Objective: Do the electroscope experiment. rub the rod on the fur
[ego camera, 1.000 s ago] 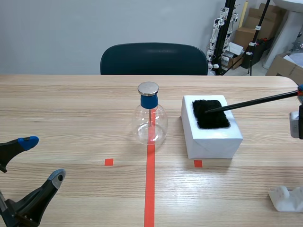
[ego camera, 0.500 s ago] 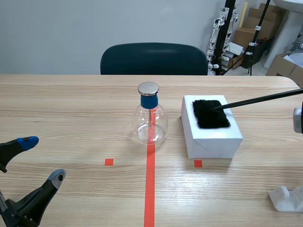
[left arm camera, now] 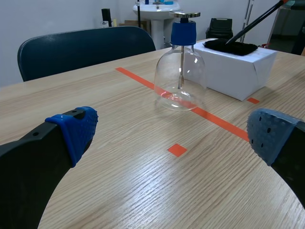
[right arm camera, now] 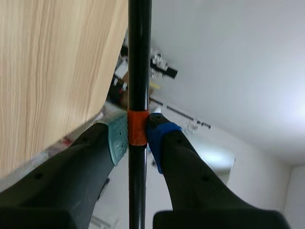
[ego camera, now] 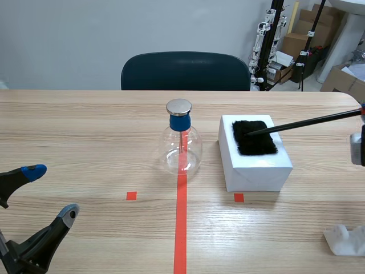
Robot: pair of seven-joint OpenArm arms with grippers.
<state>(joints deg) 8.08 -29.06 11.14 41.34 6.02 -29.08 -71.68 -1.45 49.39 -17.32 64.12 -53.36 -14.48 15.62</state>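
Rod, thin, long and black (ego camera: 305,123), is being held near its far end by the right gripper (right arm camera: 137,136), whose two pads are pinching an orange band (right arm camera: 137,126) on the shaft. From that gripper the rod is slanting down and away, and its free tip is resting on the black fur patch (ego camera: 255,137), which is lying on top of a white paper-wrapped box (ego camera: 256,171). The left gripper (ego camera: 51,191) is sitting with its fingers spread wide, holding nothing, well apart from the box. A round glass electroscope flask with a blue stopper and a metal disc (ego camera: 181,145) is standing ahead of it, between it and the box.

The rubbing step appears to be under way. Doing it well likely means pressing the tip lightly into the pile and stroking back and forth along the rod's own line. The strokes should be staying inside the fur's edges, because nothing is bracing the box and a hard push could slide it.

The right wrist view is showing the pinch on the orange band but neither the fur nor the tip. The scene view is showing the tip on the fur, with only a sliver of that gripper at the edge. The left wrist view is showing the rod meeting the fur from the side, beyond the flask.
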